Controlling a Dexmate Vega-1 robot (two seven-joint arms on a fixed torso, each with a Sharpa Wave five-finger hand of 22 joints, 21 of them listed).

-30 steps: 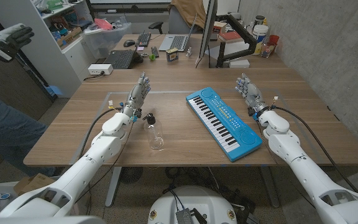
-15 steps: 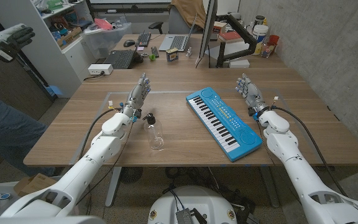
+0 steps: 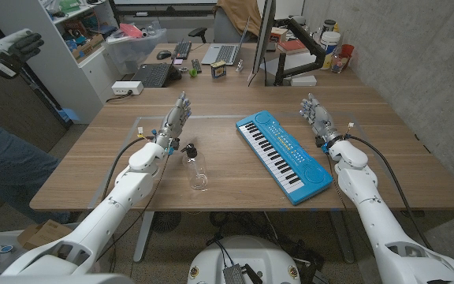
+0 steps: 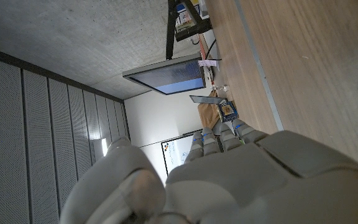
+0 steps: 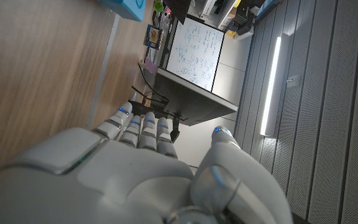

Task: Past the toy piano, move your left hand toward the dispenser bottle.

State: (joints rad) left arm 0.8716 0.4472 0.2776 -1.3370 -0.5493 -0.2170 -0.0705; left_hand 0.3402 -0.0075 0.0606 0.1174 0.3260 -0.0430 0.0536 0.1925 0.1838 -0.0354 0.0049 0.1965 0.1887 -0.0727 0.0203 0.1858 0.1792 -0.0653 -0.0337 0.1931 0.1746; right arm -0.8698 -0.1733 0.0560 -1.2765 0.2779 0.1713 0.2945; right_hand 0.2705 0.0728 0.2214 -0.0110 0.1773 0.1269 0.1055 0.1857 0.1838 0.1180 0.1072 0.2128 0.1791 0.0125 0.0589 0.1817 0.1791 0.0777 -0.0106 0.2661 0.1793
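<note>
My left hand (image 3: 175, 120) stands empty, fingers apart, just beside the upright bottle (image 3: 195, 167); a careless nudge could tip it over.

Wooden bench (image 3: 385, 170) with a pale strip marking a rectangle on its top. A blue toy piano (image 3: 283, 153) lies aslant right of centre. A clear dispenser bottle (image 3: 195, 166) with a black pump head stands upright left of centre, well apart from the piano. At the far edge stand a monitor (image 3: 262, 39), laptops (image 3: 153, 75) and a keyboard (image 3: 183, 49).
</note>
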